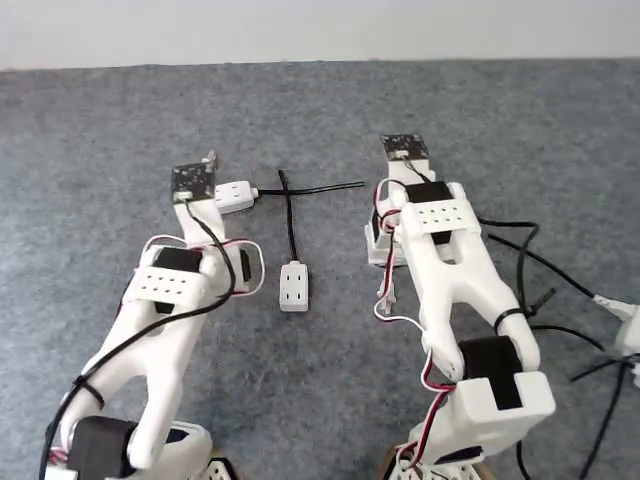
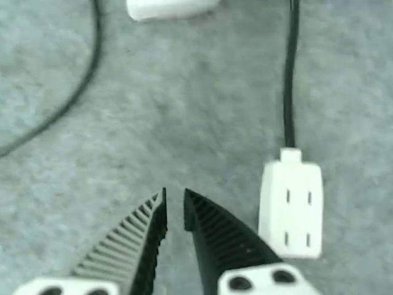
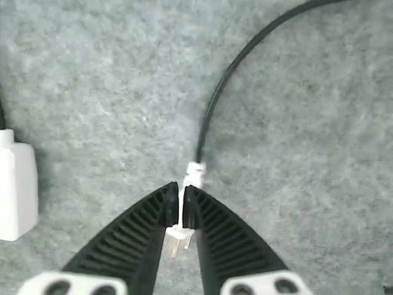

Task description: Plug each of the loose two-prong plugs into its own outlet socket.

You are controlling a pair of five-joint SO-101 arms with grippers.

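The white two-prong plug [image 3: 193, 175] sits low in the middle of the right wrist view, beneath the black ribbed fingers of the right gripper [image 3: 180, 196], which is shut above it. Its metal prongs [image 3: 178, 241] show in the narrow slot between the fingers, and its black cord [image 3: 227, 80] curves away to the upper right corner. A white outlet block [image 3: 15, 190] lies flat at the left edge of that picture, apart from the plug. In the left wrist view an outlet socket [image 2: 291, 209] lies face up at lower right with two pairs of slots showing, and its black lead [image 2: 288, 74] runs straight up the frame. Just to its left, the left gripper [image 2: 175, 200] has its fingers drawn nearly together, with a thin gap and nothing between them, and it is not touching the socket. Another white block [image 2: 169, 7] is cut off by the top edge. From the high view, one outlet [image 1: 293, 285] lies at centre between the left arm [image 1: 165, 300] and the right arm [image 1: 450, 260]. A second outlet [image 1: 235, 196] lies at upper left of centre, and all of it rests on the grey carpeted table [image 1: 120, 110].
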